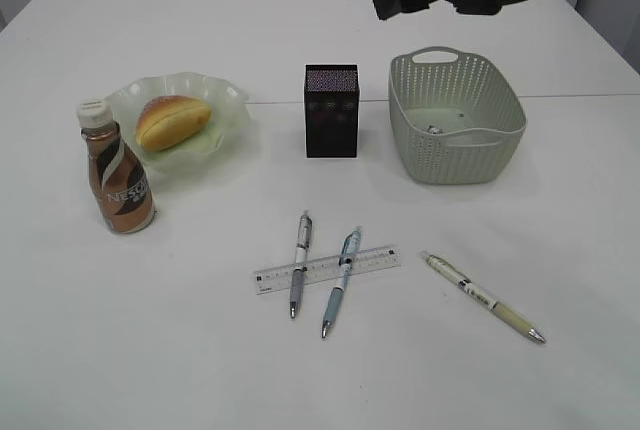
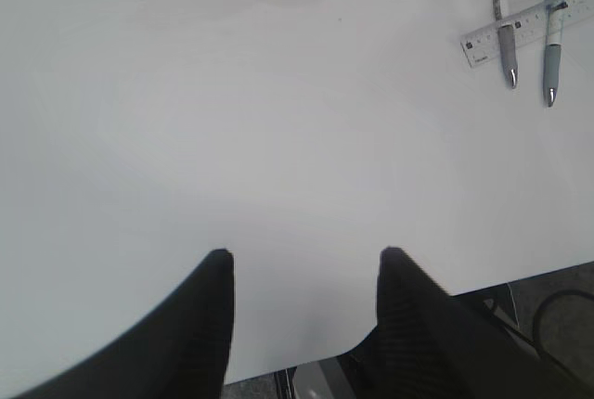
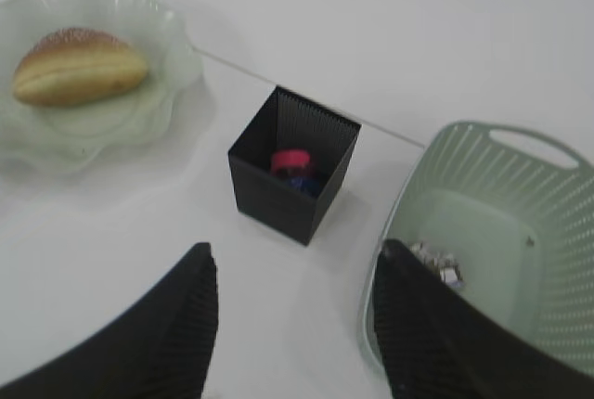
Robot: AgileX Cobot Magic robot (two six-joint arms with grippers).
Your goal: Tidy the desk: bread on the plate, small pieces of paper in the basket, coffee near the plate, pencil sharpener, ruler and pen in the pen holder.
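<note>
Ruler lies crosswise on desk under two pens, long axis left-right, front of pen holder. Left pincer released, empty, nearer; right pincer released high near basket.

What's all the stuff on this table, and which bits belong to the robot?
bread: one, golden-yellow, on the plate.
plate: one, pale green wavy glass, back left.
coffee: one, brown bottle with white cap, standing just left of and in front of the plate.
pen holder: one, black mesh, centre.
small item: one, red and blue, inside the pen holder.
basket: one, sage green, right of the pen holder.
paper scraps: a few, pale, on the basket floor.
ruler: one, clear, front centre.
pens: three; two lie across the ruler, one cream to the right.
left gripper: black fingers open, over bare table.
right gripper: black fingers open, high near the basket.
</note>
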